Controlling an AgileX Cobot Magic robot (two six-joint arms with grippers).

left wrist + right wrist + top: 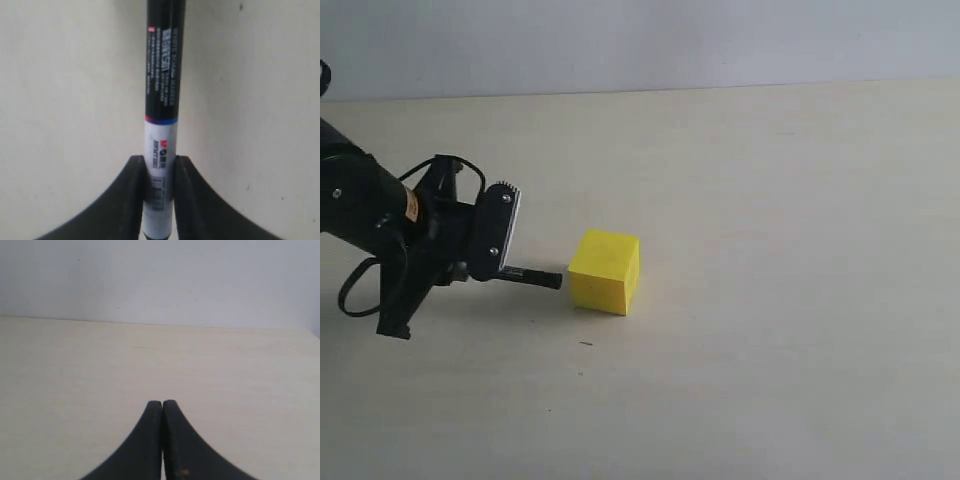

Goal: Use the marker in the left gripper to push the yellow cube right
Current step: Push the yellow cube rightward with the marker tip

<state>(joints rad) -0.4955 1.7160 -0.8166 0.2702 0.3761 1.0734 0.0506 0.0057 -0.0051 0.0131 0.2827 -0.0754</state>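
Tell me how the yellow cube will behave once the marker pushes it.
The yellow cube sits flat on the table on a broad face, so it should slide rather than roll or tip. It looks matte and foam-like, so it is probably light. The marker points near its left vertical edge, so the push may also turn it.

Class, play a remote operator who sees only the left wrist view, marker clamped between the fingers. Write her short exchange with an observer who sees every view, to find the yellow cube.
Operator: I see only the marker. What lies ahead of its tip?
Observer: In the exterior view, the yellow cube sits just right of the black tip; I cannot tell if they touch.
Operator: And the other arm?
Observer: The right gripper is shut, holding nothing, and is outside the exterior view.
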